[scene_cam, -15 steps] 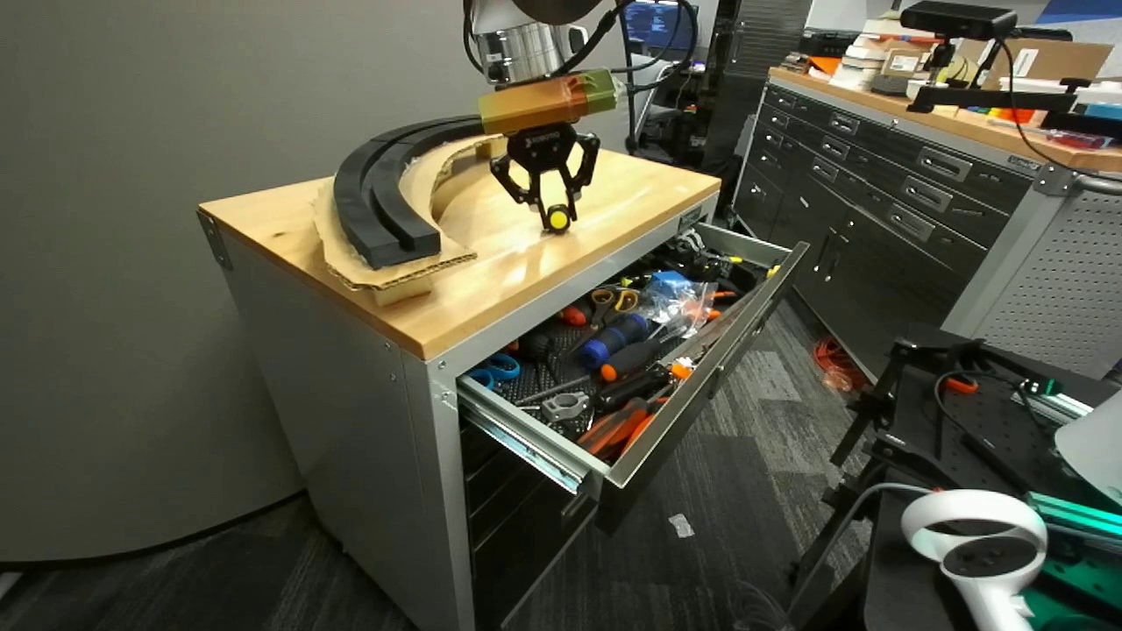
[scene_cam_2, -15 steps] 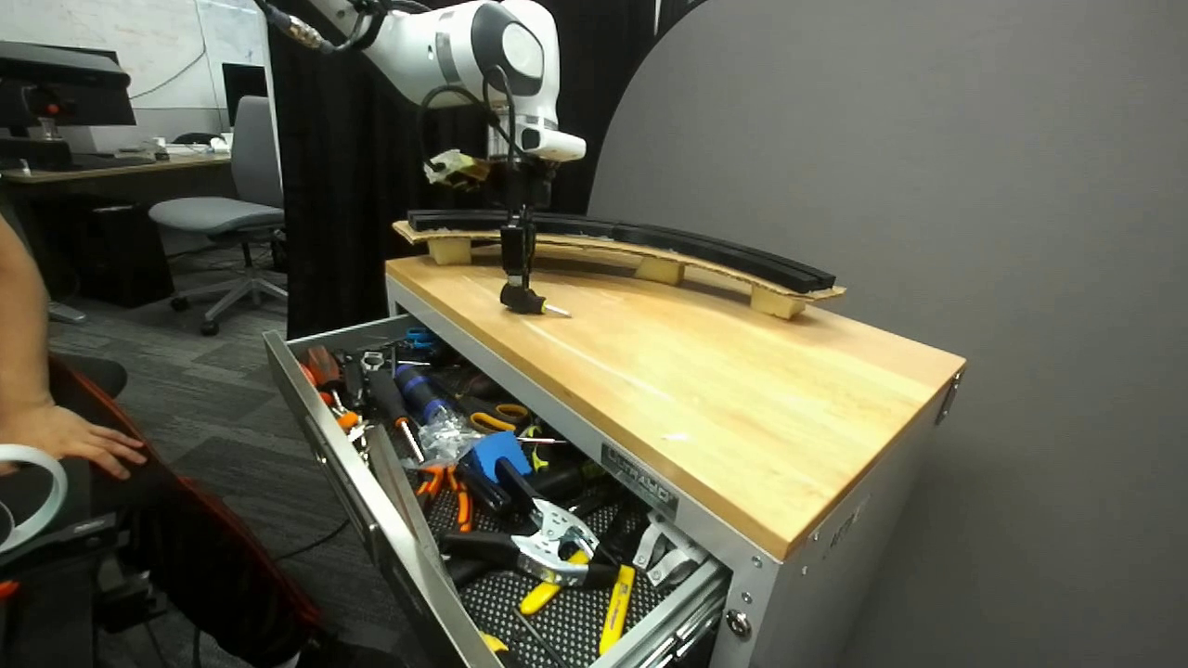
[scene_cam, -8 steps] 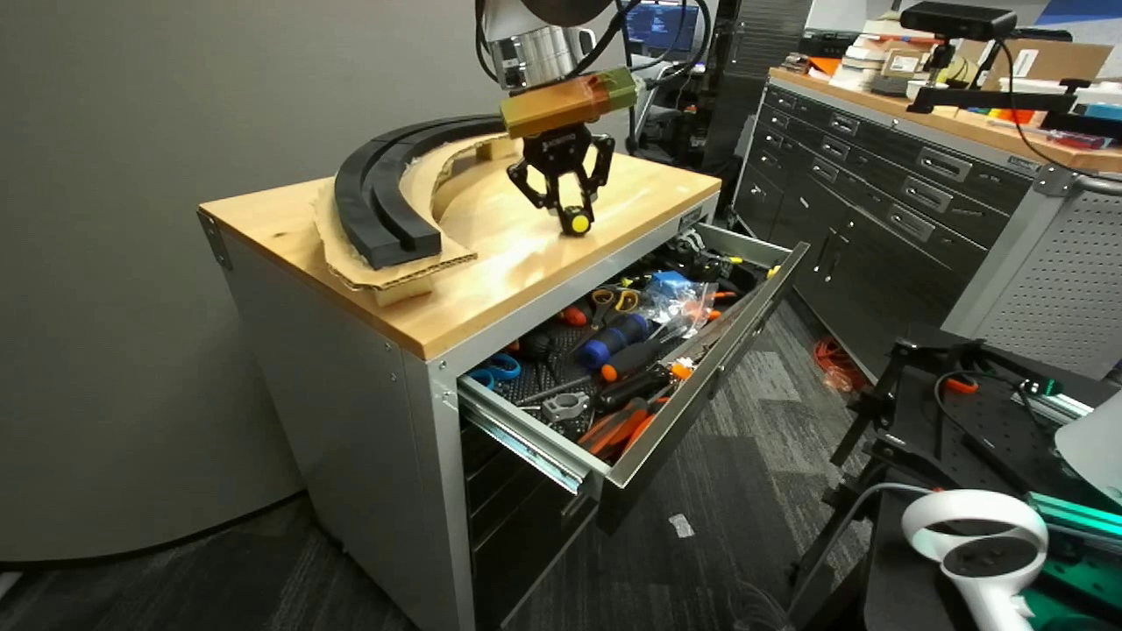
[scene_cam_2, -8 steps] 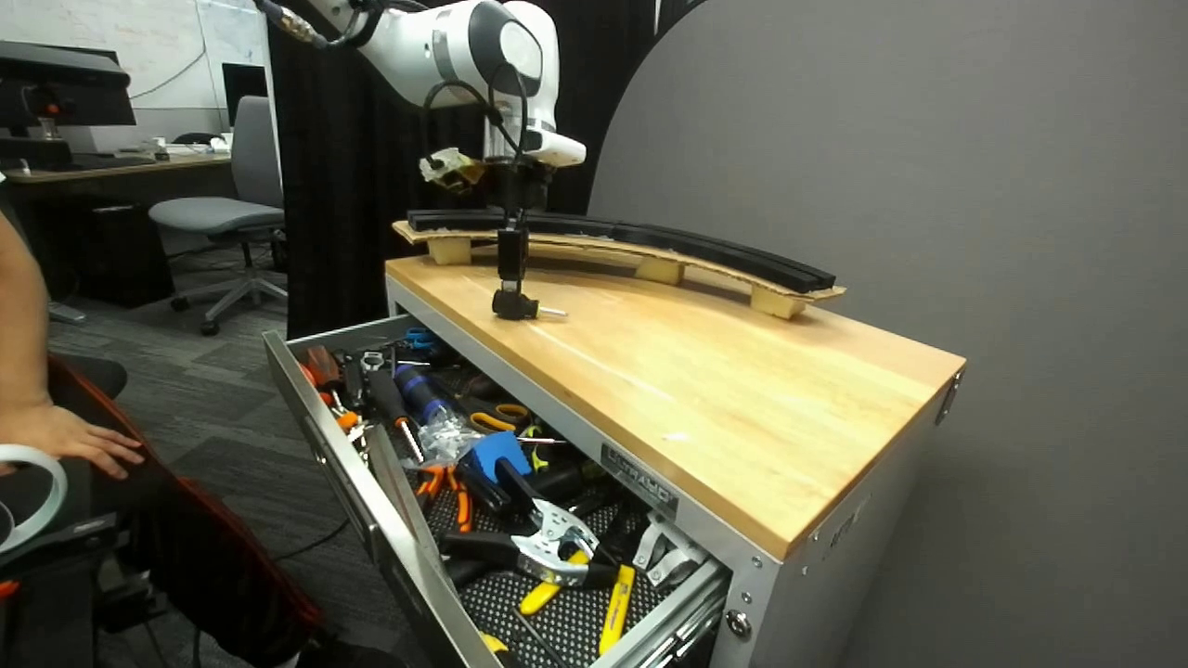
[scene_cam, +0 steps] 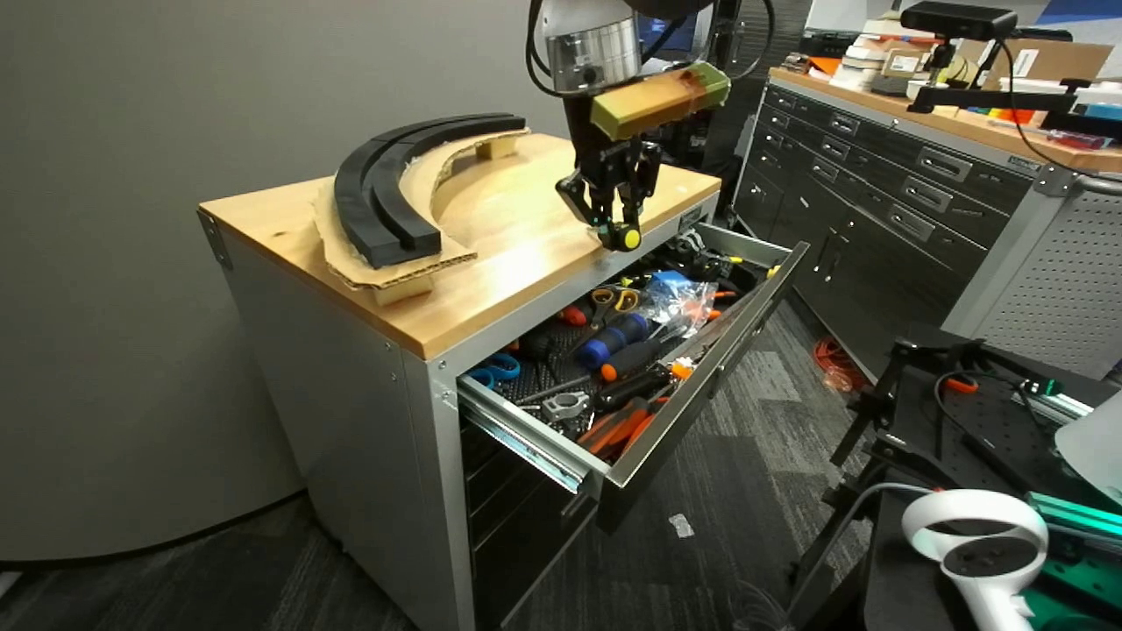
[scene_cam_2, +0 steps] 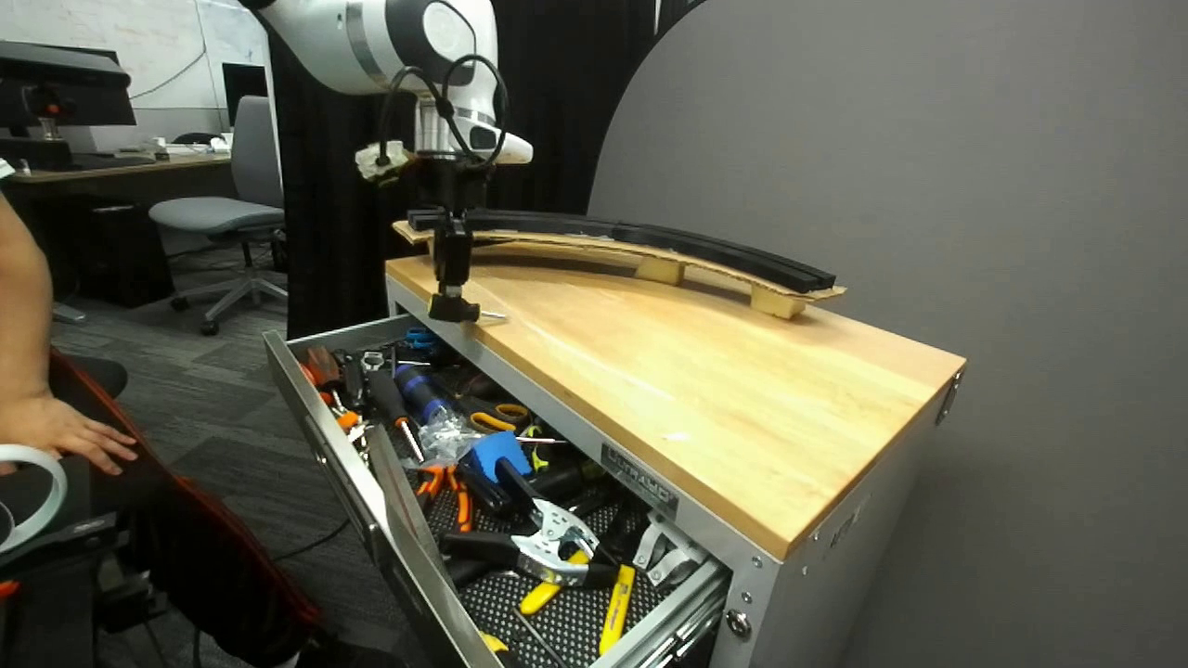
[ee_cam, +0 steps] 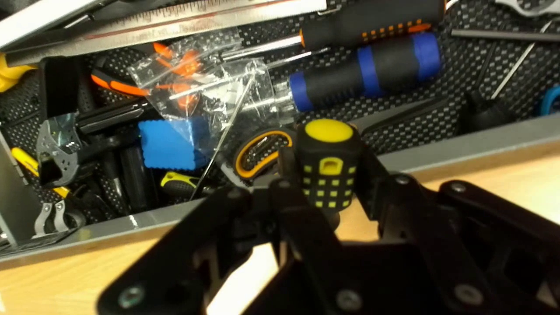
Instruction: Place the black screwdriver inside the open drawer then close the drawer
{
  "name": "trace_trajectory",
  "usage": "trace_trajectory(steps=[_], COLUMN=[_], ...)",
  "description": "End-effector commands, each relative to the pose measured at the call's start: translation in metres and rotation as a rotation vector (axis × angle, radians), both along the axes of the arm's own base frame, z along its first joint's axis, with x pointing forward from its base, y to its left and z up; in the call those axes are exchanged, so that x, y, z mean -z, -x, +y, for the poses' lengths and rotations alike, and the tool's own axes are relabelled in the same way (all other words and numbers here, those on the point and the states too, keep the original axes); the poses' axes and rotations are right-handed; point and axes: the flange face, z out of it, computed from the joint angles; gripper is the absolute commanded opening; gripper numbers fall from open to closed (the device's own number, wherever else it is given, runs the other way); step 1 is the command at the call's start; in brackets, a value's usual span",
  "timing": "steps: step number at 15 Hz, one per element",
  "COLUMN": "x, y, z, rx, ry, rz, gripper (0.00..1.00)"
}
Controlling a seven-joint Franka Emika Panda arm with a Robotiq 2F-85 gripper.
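The black screwdriver, stubby with a yellow end cap, shows in both exterior views [scene_cam: 629,237] [scene_cam_2: 455,309] and in the wrist view [ee_cam: 329,186]. My gripper [scene_cam: 619,226] [scene_cam_2: 453,295] [ee_cam: 326,170] is shut on its handle. The screwdriver lies sideways in the fingers; its short metal shaft points back over the wood top in an exterior view. It is held at about the front edge of the top, beside the opening of the drawer. The uppermost drawer [scene_cam: 524,431] [scene_cam_2: 369,501] [ee_cam: 442,120] is pulled open and full of tools.
A large curved black piece [scene_cam: 359,188] [scene_cam_2: 715,249] rests on cardboard and blocks along the back of the wood top [scene_cam: 517,263] [scene_cam_2: 742,408]. The drawer holds a blue-banded handle [ee_cam: 372,72], scissors [ee_cam: 262,153], a blue block [ee_cam: 173,144] and a spring clamp [scene_cam_2: 557,543].
My gripper has moved with the screwdriver across the wood top to the drawer-side edge, rightward in an exterior view and leftward in an exterior view. The drawer has not moved.
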Motion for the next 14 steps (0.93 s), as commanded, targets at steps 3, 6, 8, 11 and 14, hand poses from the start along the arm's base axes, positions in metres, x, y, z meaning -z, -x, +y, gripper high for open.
trace_trajectory(steps=[3, 6, 8, 11, 14], x=[0.001, -0.001, -0.005, -0.009, -0.003], y=[0.062, 0.072, 0.079, 0.1, 0.11], z=[-0.011, -0.02, -0.032, -0.06, -0.081], rx=[-0.09, -0.088, -0.089, -0.056, -0.18], ry=[-0.08, -0.15, -0.236, -0.272, -0.284], rz=[0.007, 0.019, 0.096, 0.268, 0.329], gripper=[0.6, 0.81, 0.97, 1.0, 1.0])
